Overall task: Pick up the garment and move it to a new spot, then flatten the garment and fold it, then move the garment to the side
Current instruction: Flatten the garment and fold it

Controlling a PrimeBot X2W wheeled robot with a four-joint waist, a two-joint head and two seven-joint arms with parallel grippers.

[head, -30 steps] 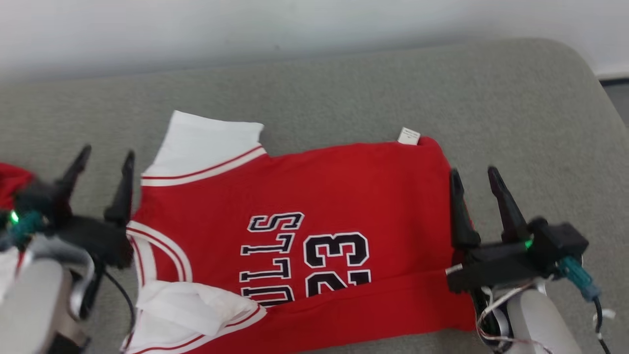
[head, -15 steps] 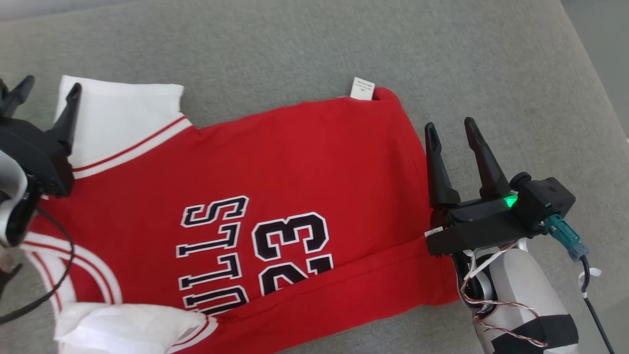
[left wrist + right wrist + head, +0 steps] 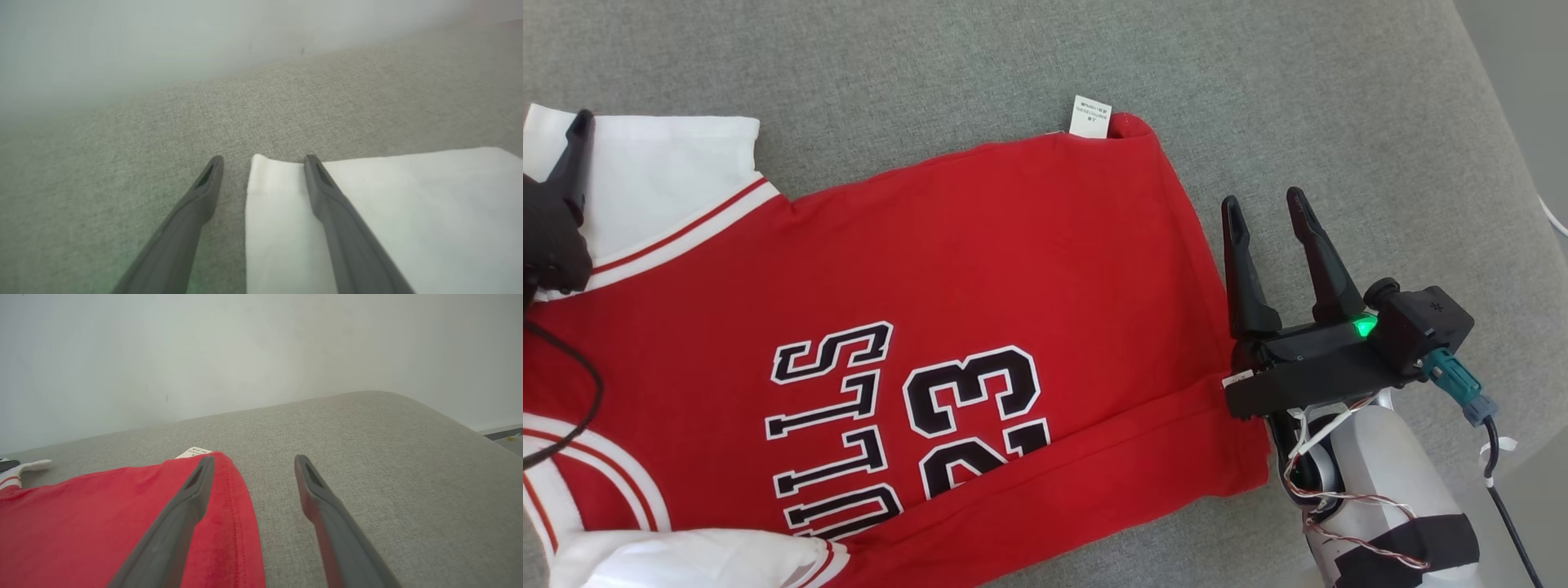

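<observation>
The garment (image 3: 980, 269) rests unmoved on the grey cushion (image 3: 1258, 82). The camera has dipped, and our left gripper (image 3: 263, 159), jaws wide and empty, has reached the white sleeve (image 3: 662, 171) at 10 o'clock, while the right gripper (image 3: 1263, 196), equally open, stays beside the hem (image 3: 1209, 269) at 3 o'clock, so we expect the far fold next. Its red cloth lies flat, 6 o'clock edge folded over the lettering (image 3: 907, 408).

A domestic-looking room with soft furniture.
A broad grey cushion (image 3: 388, 457) of woven upholstery, rounded at its corner like a sofa seat or bed, stood against a plain white wall (image 3: 245, 347); a strip of floor (image 3: 510, 444) showed beside it, and a red basketball jersey (image 3: 980, 245) lay spread on top.
</observation>
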